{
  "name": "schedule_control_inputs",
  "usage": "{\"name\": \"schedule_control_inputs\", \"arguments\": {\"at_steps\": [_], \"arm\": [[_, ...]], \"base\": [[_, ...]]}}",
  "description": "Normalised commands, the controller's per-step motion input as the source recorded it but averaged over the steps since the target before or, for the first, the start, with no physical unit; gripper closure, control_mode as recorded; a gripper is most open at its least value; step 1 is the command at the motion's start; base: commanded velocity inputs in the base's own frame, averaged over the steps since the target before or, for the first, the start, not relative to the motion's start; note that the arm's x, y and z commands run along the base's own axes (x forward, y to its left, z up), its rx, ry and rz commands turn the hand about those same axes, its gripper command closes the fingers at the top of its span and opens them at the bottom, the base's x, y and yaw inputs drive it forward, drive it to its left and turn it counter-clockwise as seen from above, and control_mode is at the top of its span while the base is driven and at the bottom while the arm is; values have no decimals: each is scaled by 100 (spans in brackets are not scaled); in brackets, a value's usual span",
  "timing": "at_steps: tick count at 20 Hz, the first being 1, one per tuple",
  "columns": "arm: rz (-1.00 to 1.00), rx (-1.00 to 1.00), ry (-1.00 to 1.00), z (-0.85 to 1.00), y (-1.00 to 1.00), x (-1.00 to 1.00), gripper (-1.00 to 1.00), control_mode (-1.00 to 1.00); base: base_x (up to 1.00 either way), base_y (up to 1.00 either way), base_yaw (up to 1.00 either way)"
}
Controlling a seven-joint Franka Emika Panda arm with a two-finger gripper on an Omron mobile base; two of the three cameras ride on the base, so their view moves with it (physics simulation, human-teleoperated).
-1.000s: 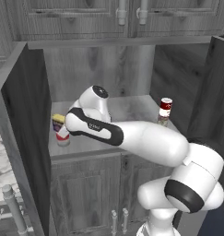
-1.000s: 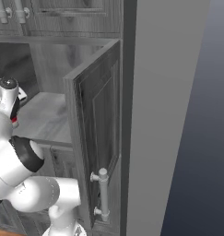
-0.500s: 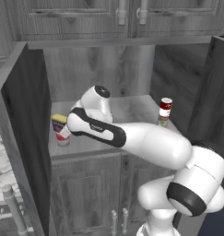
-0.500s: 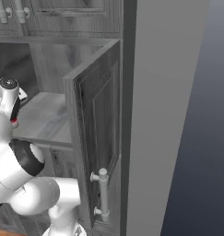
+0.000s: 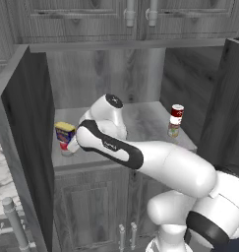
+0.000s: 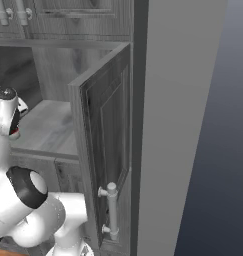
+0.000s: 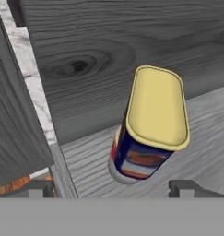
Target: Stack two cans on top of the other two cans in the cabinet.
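The blue can with a yellow top (image 7: 152,124) stands on the pale red-topped can (image 5: 67,146) at the left of the cabinet (image 5: 140,78) shelf. My gripper (image 7: 112,189) is open; its fingertips (image 7: 185,188) stand wide on either side of the blue can (image 5: 65,131), apart from it. In the left base view my forearm hides most of the hand, which sits just right of that stack. At the shelf's right, the red can with a white lower part (image 5: 176,113) stands on the yellowish-green can (image 5: 173,130).
The cabinet's left door (image 5: 22,147) stands open close beside the left stack. The right door (image 6: 103,145), with its grey handle (image 6: 111,210), also stands open. Bare shelf (image 5: 145,123) lies between the two stacks. Panelled doors sit above and below the recess.
The jaws have spread wider and no longer hold the blue can, which stays on the pale can. The arm has drawn back a little.
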Motion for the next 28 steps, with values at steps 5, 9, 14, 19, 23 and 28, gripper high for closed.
{"name": "schedule_control_inputs", "arguments": {"at_steps": [5,9,14,19,23,28], "arm": [[-11,0,0,0,-29,-43,-100,-100],[-14,0,0,0,-36,-48,-100,-100],[-20,4,0,0,-49,-53,-100,-100],[-23,7,0,0,-49,-54,-100,-100],[-31,7,0,0,-41,-50,-100,-100],[-31,6,0,1,-41,-50,-100,-100]], "base": [[0,0,0],[0,0,0],[0,0,0],[0,0,0],[0,0,0],[0,0,0]]}}
